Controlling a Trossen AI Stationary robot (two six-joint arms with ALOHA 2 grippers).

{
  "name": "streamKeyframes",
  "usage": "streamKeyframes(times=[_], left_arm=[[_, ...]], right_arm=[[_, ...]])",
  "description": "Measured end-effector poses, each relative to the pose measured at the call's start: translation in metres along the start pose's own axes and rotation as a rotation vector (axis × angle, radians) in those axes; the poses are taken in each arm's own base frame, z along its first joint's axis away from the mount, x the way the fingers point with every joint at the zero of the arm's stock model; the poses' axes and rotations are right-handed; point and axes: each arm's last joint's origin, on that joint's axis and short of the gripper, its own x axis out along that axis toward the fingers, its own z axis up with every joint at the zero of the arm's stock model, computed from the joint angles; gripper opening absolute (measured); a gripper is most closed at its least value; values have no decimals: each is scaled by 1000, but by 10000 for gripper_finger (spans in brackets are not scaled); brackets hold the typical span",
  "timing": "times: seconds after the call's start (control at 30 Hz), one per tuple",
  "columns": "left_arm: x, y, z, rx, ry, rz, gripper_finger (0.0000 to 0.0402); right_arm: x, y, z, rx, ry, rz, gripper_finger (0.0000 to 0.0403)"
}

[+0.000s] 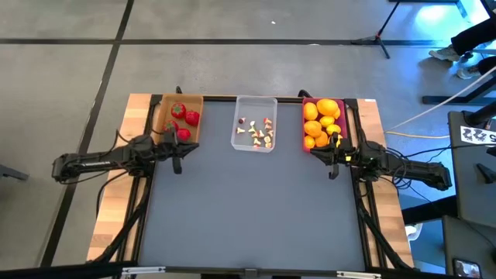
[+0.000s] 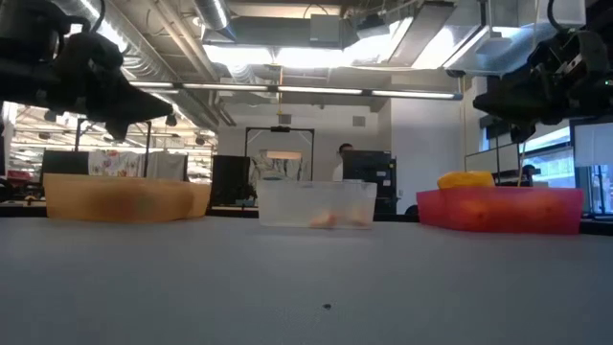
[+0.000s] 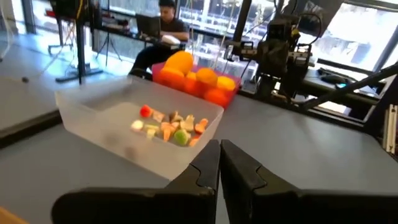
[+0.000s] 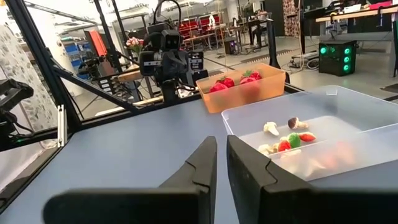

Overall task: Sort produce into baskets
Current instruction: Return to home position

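- Left end effector [image 1: 177,160] is hovering beside the tan-brown rectangular tray [image 1: 164,105] holding red strawberry-like pieces [image 1: 191,118]; fingers are sitting narrow, gripping nothing.
- Right end effector [image 1: 334,166] is hovering beside the magenta-pink tray [image 1: 304,124] of orange and yellow rounded fruits [image 1: 322,116]; also narrow, empty.
- Small mushroom-like bits [image 1: 258,134] are lying in the clear plastic tray [image 1: 267,105] on the grey surface [image 1: 256,209].

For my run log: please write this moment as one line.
left tool shut, by tan tray | right tool shut, by pink tray | produce sorted in these and clear tray

Three shallow baskets are lined up side by side, a bit apart. Red strawberry-like pieces [image 1: 186,118] with green tops are kept in the tan basket [image 1: 164,108] on the left. Tiny mushroom bits [image 1: 260,133] are scattered in the clear basket [image 1: 256,105] in the middle, and orange and yellow fruits [image 1: 322,120] are piled in the pink basket [image 1: 304,124] on the right.
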Motion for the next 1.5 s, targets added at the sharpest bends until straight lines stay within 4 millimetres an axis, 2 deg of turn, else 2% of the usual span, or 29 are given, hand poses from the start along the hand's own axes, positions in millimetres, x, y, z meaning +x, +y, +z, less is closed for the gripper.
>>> streamKeyframes(times=[0.3,0.53,0.77,1.5], left_arm=[[-8,-1,8,68,-110,-21,2],[-9,0,8,59,-99,-15,11],[-8,1,7,247,-90,4,12],[-8,1,7,207,-90,2,13]], right_arm=[[0,0,-1,0,4,-1,39],[0,0,-1,0,6,-1,39],[0,0,-1,0,8,-2,39],[0,0,-2,0,9,-2,39]])
